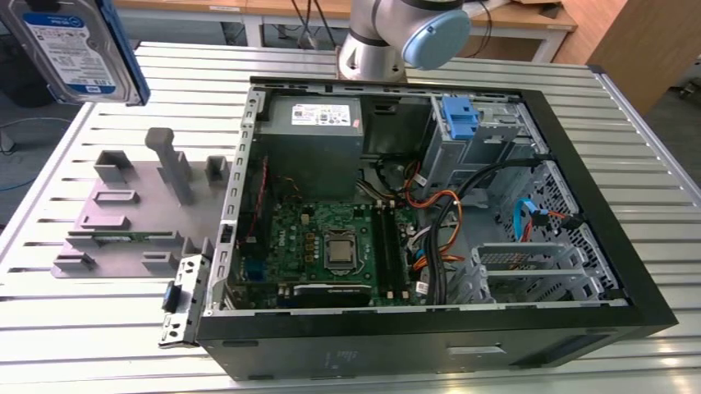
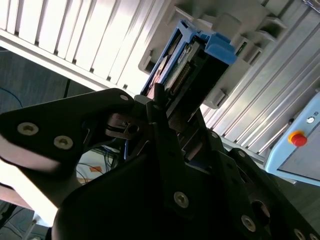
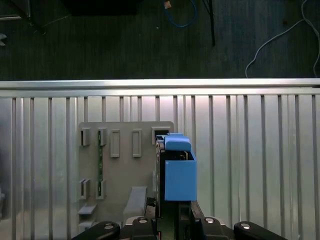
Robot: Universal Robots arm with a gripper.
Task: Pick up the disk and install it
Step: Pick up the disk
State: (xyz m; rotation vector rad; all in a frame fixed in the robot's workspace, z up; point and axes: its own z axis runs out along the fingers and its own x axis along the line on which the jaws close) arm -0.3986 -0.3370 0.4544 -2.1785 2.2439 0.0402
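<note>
Gripping the disk (image 1: 77, 49) firmly between closed fingers (image 2: 162, 125), blue carrier end pointing away from the wrist. Held up off the tabletop (image 1: 186, 82), over the grey fixture (image 1: 143, 205), at the exterior view's upper left. Well apart from the open case (image 1: 438, 328).

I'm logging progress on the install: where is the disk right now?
The disk hangs at the exterior view's upper left, held in the gripper above the grey holder plate, outside the open computer case.
</note>
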